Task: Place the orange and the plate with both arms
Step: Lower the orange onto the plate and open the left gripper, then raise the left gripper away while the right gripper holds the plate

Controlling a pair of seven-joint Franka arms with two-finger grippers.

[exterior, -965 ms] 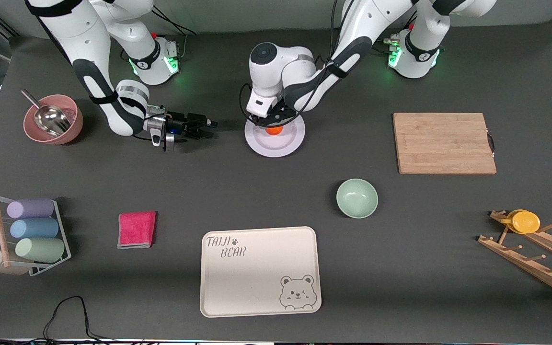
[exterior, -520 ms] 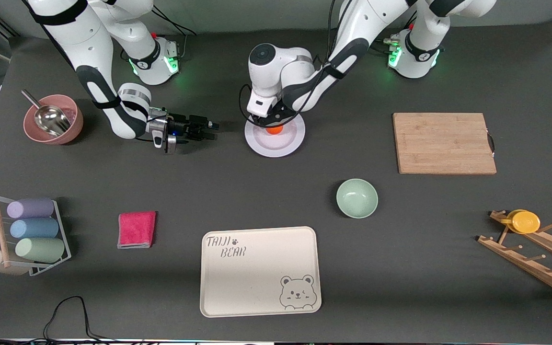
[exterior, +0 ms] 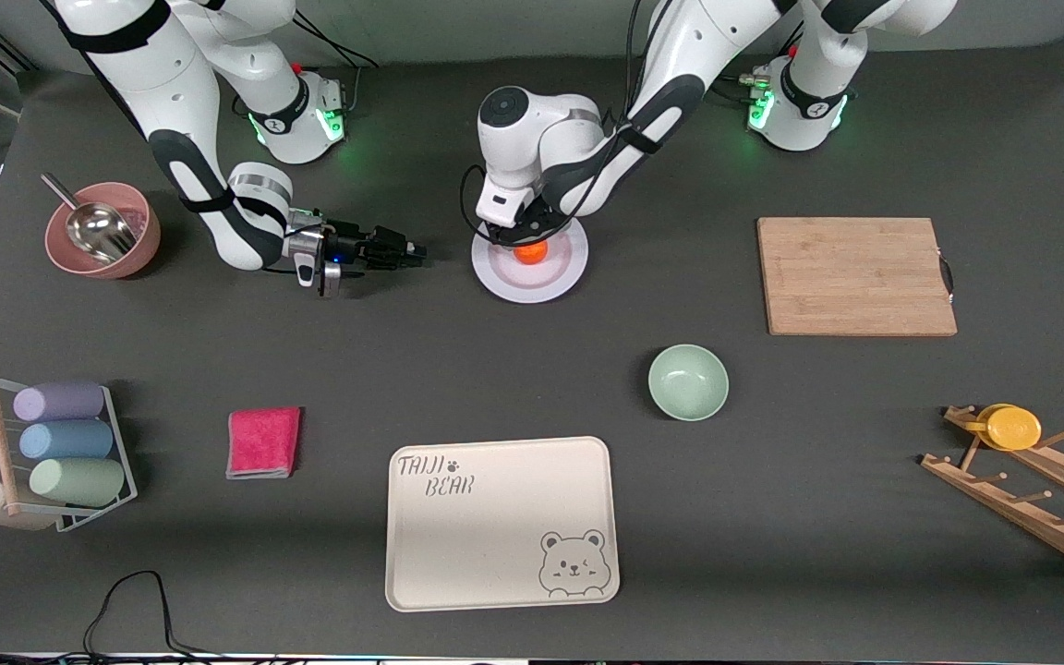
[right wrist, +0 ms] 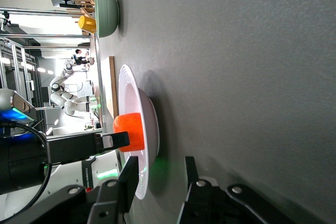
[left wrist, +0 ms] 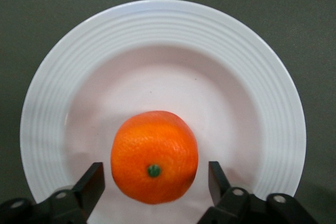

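The orange [exterior: 530, 252] sits on the white plate [exterior: 541, 282], midway between the two arms' bases. My left gripper [exterior: 523, 238] hangs straight over the orange. In the left wrist view the gripper [left wrist: 156, 169] is open, one finger on each side of the orange [left wrist: 154, 156] with a gap at both, above the plate [left wrist: 157, 35]. My right gripper [exterior: 412, 249] lies low and level beside the plate, toward the right arm's end, partly open and empty. In the right wrist view its fingers [right wrist: 128, 179] point at the plate rim [right wrist: 137, 93] and the orange [right wrist: 128, 129].
A pink bowl with a metal scoop [exterior: 102, 231] stands at the right arm's end. A wooden cutting board [exterior: 855, 275], a green bowl [exterior: 688, 381], a cream bear tray [exterior: 501, 522], a pink cloth [exterior: 263, 441], a cup rack [exterior: 61, 443] and a wooden rack with a yellow mug [exterior: 1012, 427] lie nearer the camera.
My right gripper has partly closed. The left gripper has stayed over the orange with almost no movement.
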